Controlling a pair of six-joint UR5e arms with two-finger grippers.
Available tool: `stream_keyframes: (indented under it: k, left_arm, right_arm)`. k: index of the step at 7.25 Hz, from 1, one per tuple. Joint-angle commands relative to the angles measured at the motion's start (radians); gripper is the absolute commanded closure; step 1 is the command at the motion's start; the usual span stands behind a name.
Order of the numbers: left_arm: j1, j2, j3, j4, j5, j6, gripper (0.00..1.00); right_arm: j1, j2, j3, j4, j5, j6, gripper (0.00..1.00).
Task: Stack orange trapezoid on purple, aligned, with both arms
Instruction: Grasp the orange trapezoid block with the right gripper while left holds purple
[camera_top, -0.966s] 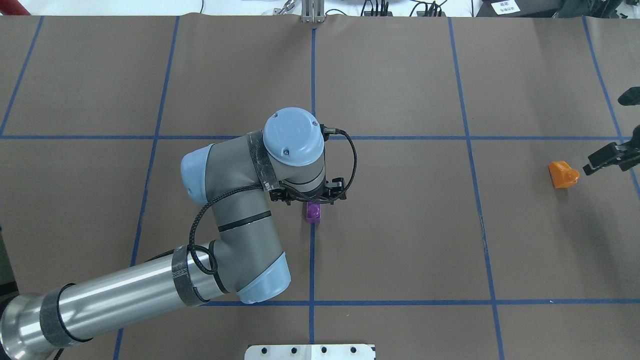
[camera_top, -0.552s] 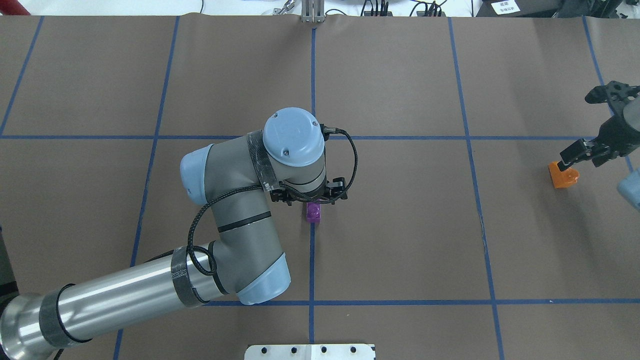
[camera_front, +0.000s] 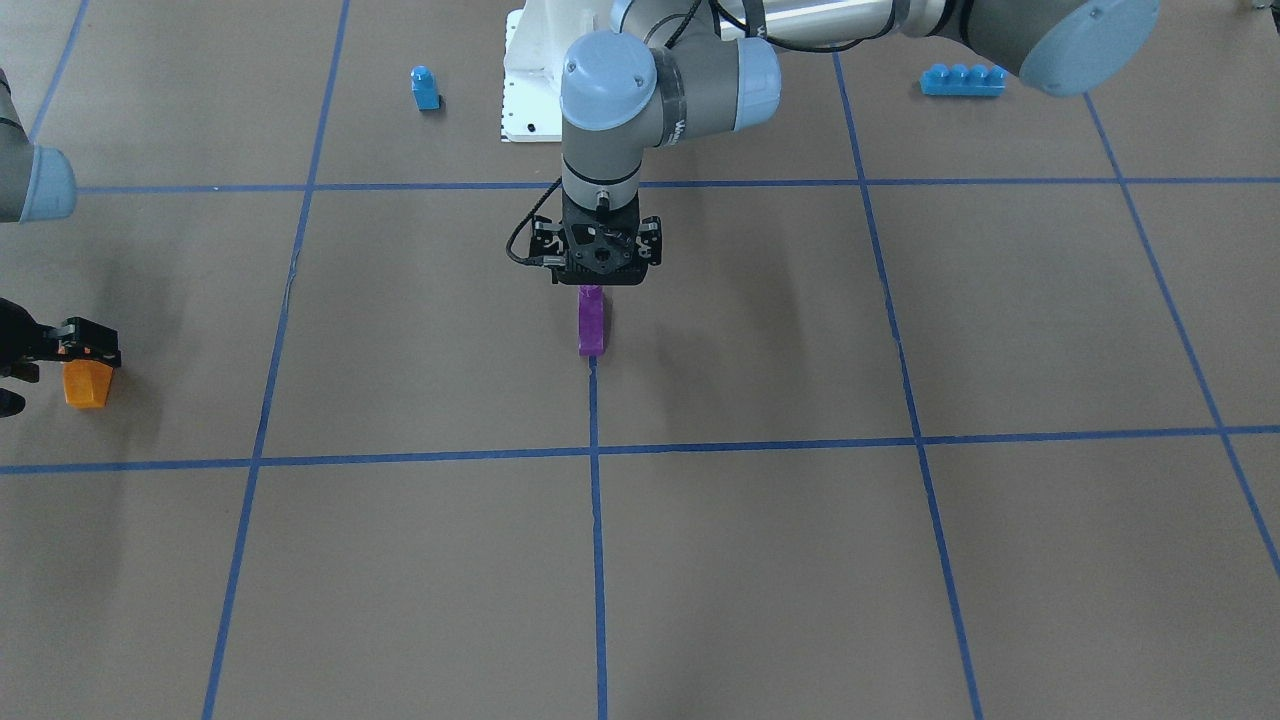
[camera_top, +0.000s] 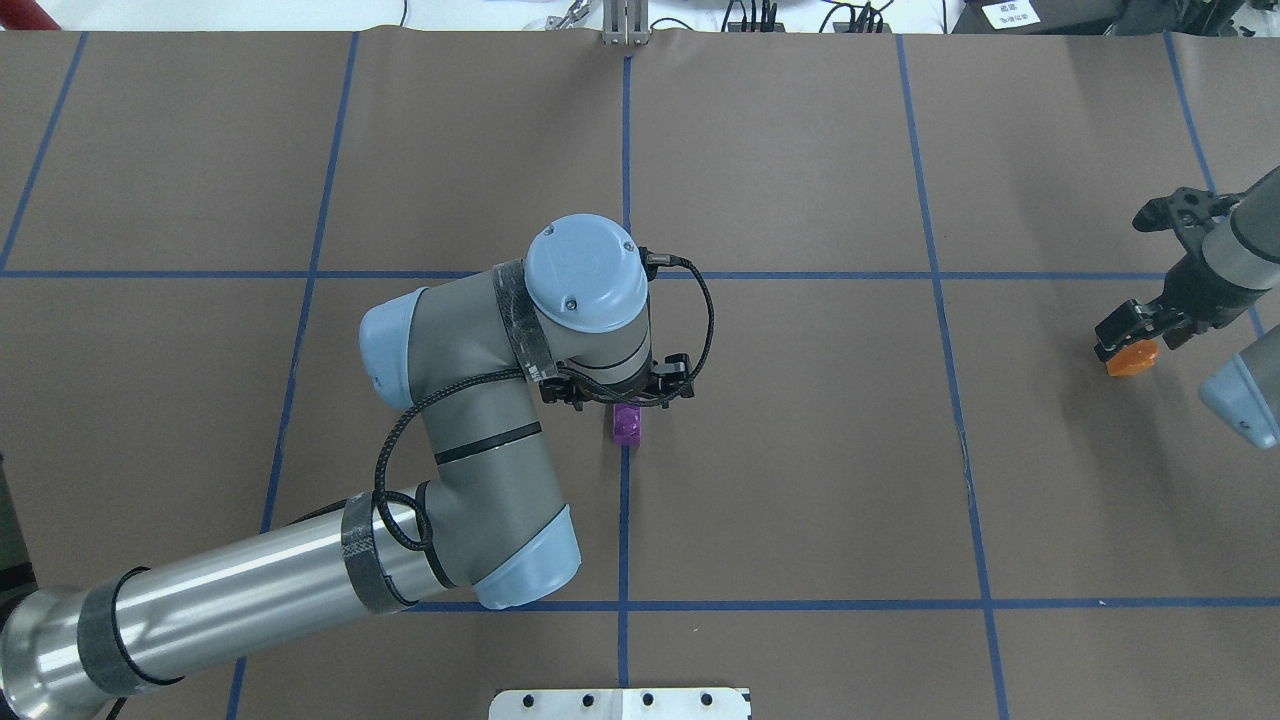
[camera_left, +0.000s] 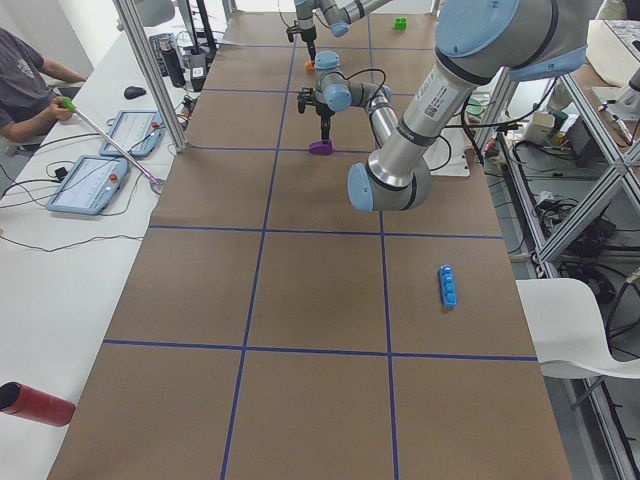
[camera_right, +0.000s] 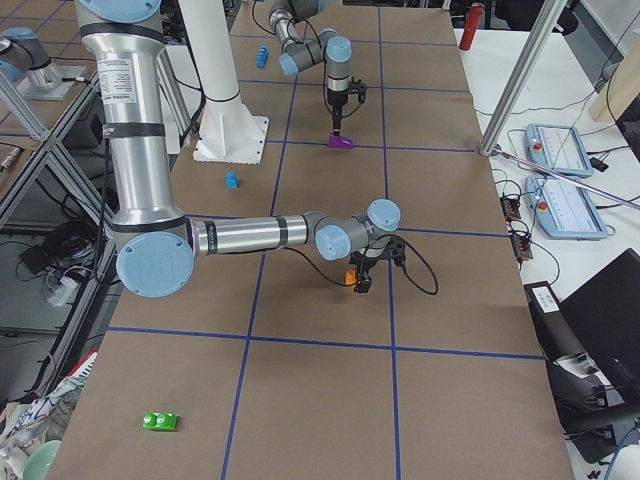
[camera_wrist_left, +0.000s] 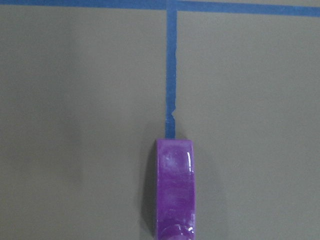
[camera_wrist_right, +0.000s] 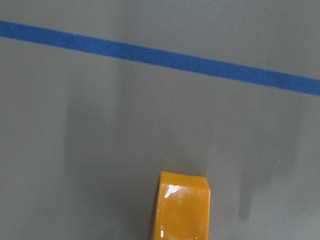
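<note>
The purple block (camera_front: 591, 330) rests on the brown table mat at a blue tape line, and also shows in the overhead view (camera_top: 628, 424) and the left wrist view (camera_wrist_left: 174, 190). My left gripper (camera_front: 592, 292) points straight down and is open just above the block; its fingers are mostly hidden. The orange trapezoid (camera_top: 1131, 360) lies far to my right, and also shows in the front view (camera_front: 85, 385) and the right wrist view (camera_wrist_right: 182, 206). My right gripper (camera_top: 1120, 338) hangs just over it and looks open, touching nothing that I can see.
A small blue single-stud block (camera_front: 425, 88) and a long blue four-stud brick (camera_front: 962, 80) lie near the white robot base plate (camera_front: 525, 100). A green block (camera_right: 160, 421) lies at the table's right end. An operator (camera_left: 25, 80) sits beside the table.
My right gripper has come in from the right edge and now sits over the orange trapezoid. The left arm, the purple block and the orange trapezoid have not moved.
</note>
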Motion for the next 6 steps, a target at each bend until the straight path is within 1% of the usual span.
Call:
stream_keyframes:
  k: [1,3,4,5,6]
  left_arm:
    - [0.0,0.0,0.0,0.0,-0.001,0.0,0.01]
    - [0.0,0.0,0.0,0.0,0.0,0.0,0.01]
    - [0.0,0.003,-0.005,0.001,0.0,0.0,0.01]
    - [0.0,0.005,-0.006,0.0,0.0,0.0,0.01]
    - [0.0,0.005,-0.006,0.0,0.0,-0.002,0.01]
  right_arm:
    - [-0.01,0.007,-0.013,-0.001,-0.012,0.0,0.07]
    - [-0.016,0.018,-0.023,-0.001,-0.015,0.0,0.09]
    - [-0.019,0.021,-0.031,0.0,-0.015,-0.001,0.11]
    - [-0.019,0.022,-0.031,0.0,-0.015,-0.001,0.24]
    - [-0.019,0.022,-0.033,-0.001,-0.016,-0.001,0.43]
